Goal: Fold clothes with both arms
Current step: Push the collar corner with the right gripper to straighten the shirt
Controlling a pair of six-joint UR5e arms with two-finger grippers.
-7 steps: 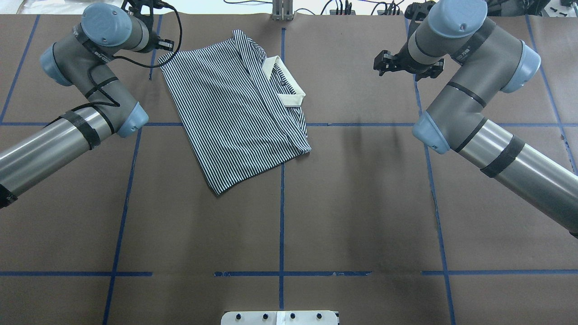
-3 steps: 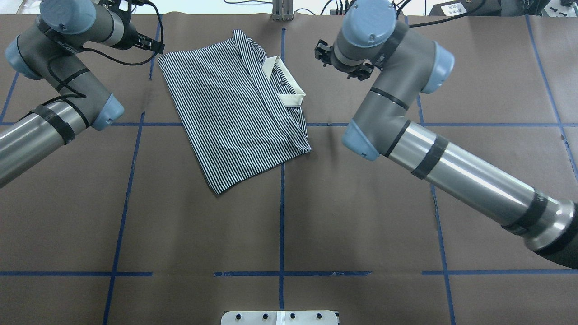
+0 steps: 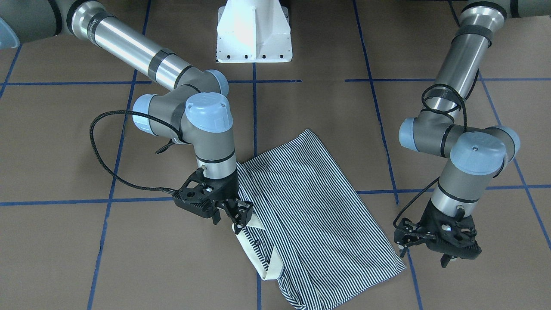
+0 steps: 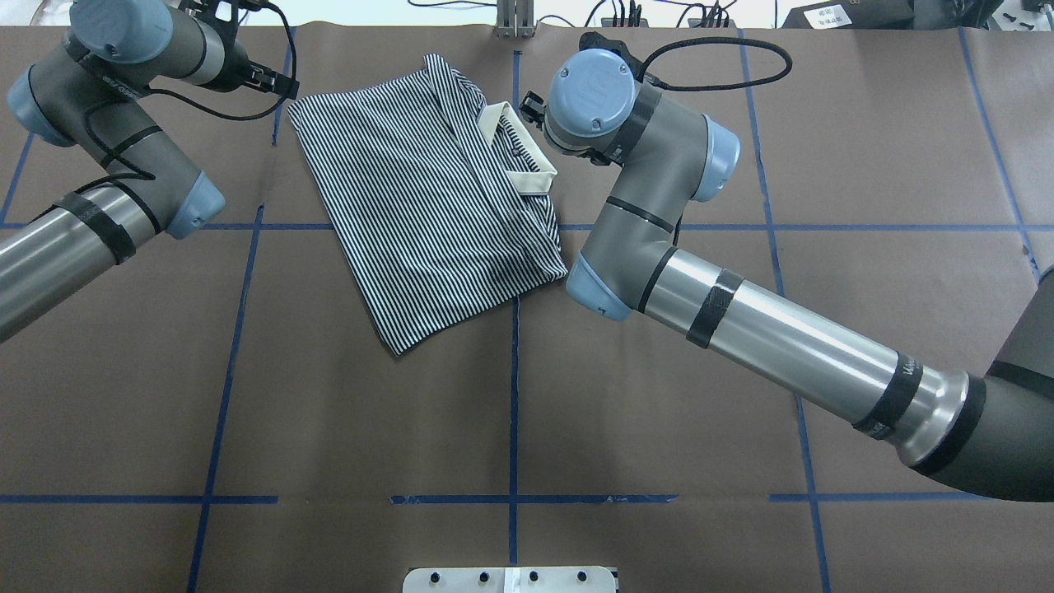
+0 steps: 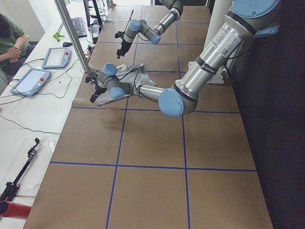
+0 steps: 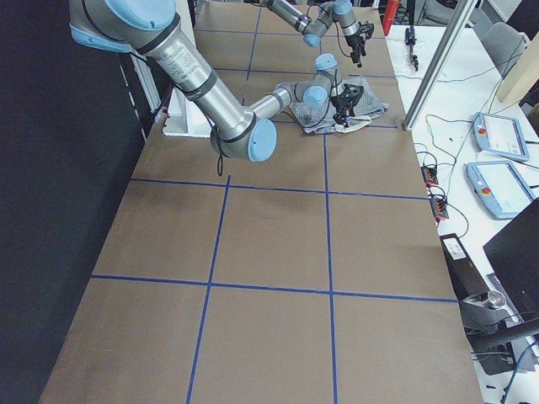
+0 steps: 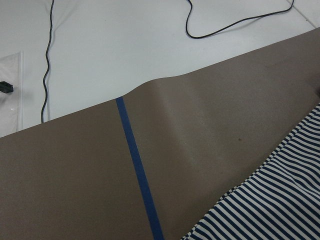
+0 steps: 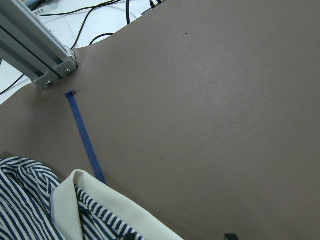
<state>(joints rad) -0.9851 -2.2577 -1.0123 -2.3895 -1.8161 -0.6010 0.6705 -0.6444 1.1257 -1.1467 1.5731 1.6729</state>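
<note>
Item: striped polo shirt [image 3: 314,215], navy and white, folded to a rough rectangle
- Position: flat on the brown-paper table [image 3: 86,258], in the half far from the robot's white pedestal [image 3: 254,38], set askew to the blue tape grid [image 4: 514,395] and lying over one of its crossings
- Collar [image 3: 269,269]: cream, folded open, on the edge of the shirt that faces the right arm

Item: right gripper [image 3: 227,220]
- Jaws: apart, nothing between them
- Relation to shirt: directly over the near end of the collar, pointing down at it; whether a fingertip touches the cloth cannot be told
- Its wrist view: the collar and the stripes fill the lower left corner, bare paper the rest, with an aluminium post [image 8: 35,55] at the table's edge

Item: left gripper [image 3: 424,256]
- Jaws: apart, empty
- Relation to shirt: just beside the outer corner on the side opposite the collar, off the cloth, over bare paper
- Its wrist view: only a wedge of striped fabric at the lower right, one tape line, and the paper's far edge

Both grippers flank the shirt on opposite sides, the left by its edge farthest from the robot, the right partway along the collar side
</note>
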